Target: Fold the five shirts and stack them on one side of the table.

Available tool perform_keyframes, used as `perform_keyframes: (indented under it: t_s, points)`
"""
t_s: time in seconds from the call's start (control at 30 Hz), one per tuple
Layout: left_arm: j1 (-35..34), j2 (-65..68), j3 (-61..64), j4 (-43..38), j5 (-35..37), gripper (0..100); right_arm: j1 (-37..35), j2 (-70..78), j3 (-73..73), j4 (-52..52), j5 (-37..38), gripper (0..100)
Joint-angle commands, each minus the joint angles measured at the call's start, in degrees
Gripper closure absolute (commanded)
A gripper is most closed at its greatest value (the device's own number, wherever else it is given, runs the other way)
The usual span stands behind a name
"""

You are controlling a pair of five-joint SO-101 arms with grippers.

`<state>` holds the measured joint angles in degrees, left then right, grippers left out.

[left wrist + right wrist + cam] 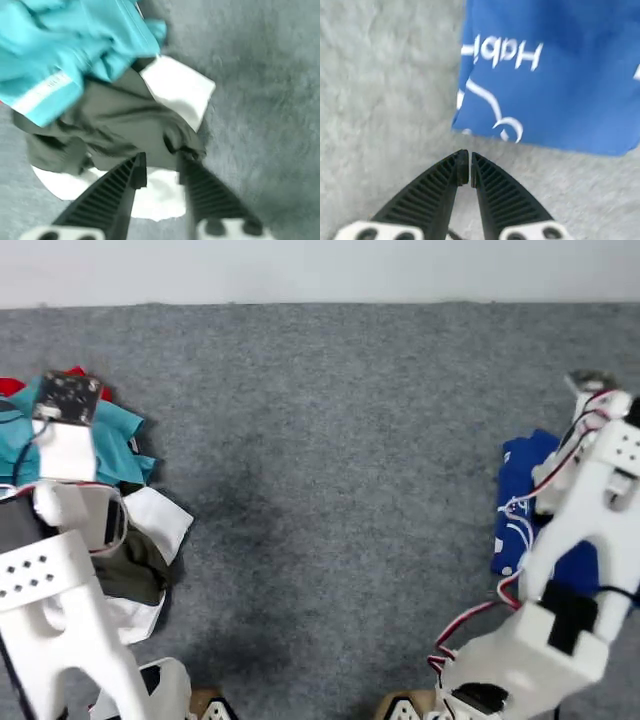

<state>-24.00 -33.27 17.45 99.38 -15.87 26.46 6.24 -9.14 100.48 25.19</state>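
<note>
Grey felt covers the table (pixel 330 490). At one side lies a loose heap of shirts: a teal shirt (pixel 75 40) on top, a dark olive shirt (pixel 125 130) crumpled below it, a white shirt (pixel 180 90) showing at the heap's edges, and a scrap of red shirt (pixel 10 387) at the far corner. The left gripper (pixel 160 172) hangs over this heap with its fingers a little apart and nothing between them; its tips are above the olive and white cloth. Well apart, at the opposite side, a blue shirt (pixel 555 85) with white print lies flat and folded. The right gripper (pixel 466 167) sits over bare felt just beside that shirt's edge, its fingers pressed almost together and holding nothing.
</note>
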Motion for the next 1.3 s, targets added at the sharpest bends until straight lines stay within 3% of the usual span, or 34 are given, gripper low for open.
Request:
perform_keyframes:
  t_s: [0.0, 0.27, 0.73, 1.07, 1.27]
  points:
    - [-0.88, -1.32, 2.86, -2.2, -0.35, 81, -0.75, -9.01, 4.48, 2.42, -0.53, 99.0]
    - [-9.58, 2.2, 5.41, -19.52, -2.9, 81, -0.75, -18.86, 15.65, 2.33, -0.53, 99.0]
    - [-10.29, 29.8, -14.37, -30.51, -4.13, 81, -0.92, -21.85, 27.6, 2.24, -0.79, 99.0]
    - [-10.37, 47.47, -19.65, -40.26, -4.31, 81, -0.92, -21.58, 28.4, 2.24, -0.88, 99.0]
    - [-10.2, 54.51, -25.54, -40.79, -4.48, 97, -0.66, -22.02, 28.4, 2.33, -0.88, 99.0]
